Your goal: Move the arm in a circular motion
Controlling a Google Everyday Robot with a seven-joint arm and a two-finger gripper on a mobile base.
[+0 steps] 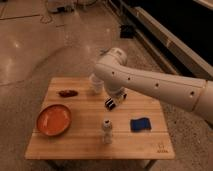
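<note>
The claw (114,102), white, hangs low over the middle of the worktop (100,145), its fingers clenched on nothing, just behind and a little right of the small white bottle (106,131); whether its tip touches the wood cannot be told. It hangs from the arm (150,85), a thick glossy white tube with a rounded joint that comes in from the right edge of the view and bends down over the back half of the worktop. Taking the bottle as the landmark: it stands upright near the front centre of the worktop, well apart from everything else. To its left, near the worktop's left edge, sits one orange bowl (53,119), shallow and round, with nothing seen inside it. Behind the bowl, to the bottle's back left, lies one small dark reddish-brown object (67,93), long and flat; what it is cannot be told. Straight back from the bottle, near the far edge and partly hidden by the arm's joint, stands one white cup (95,83); its contents cannot be seen. To the bottle's right, about level with it, lies one blue sponge (140,124), flat on the wood. That makes six loose things on the worktop: one bottle, one bowl, one cup, one sponge, one dark reddish-brown object and one black-and-white object. The worktop is pale wood and stands on a shiny speckled floor (35,45).
</note>
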